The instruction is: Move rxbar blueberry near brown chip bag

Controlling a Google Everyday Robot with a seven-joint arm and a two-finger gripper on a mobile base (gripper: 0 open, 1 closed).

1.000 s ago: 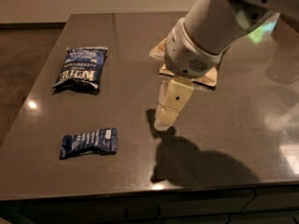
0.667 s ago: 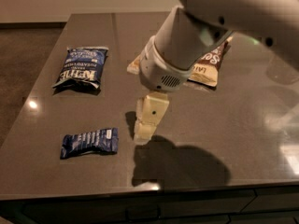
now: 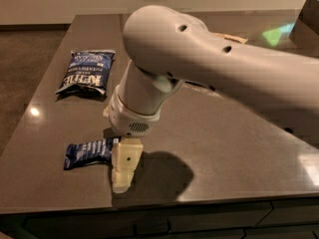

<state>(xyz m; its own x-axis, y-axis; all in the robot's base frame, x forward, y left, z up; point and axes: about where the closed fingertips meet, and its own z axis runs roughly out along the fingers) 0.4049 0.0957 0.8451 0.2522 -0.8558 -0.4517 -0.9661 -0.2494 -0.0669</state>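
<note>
Far left, the large crinkly blue Kettle chip bag [image 3: 87,73] lies flat. Nearer, the small dark blue rxbar blueberry [image 3: 89,153] sits on the dark grey tabletop [image 3: 239,148], not yet lifted. The cream gripper [image 3: 123,176] is down at its right end, and it is still open. The brown chip bag [image 3: 230,38] is a tan sliver behind the arm, well apart. The carry is all to come.

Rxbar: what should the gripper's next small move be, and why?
Probably nudge the gripper sideways until it is centred over the rxbar. It sits low at one end of the bar, off its middle, near the front edge of the table, and the bar lies flat, not lifted.
</note>
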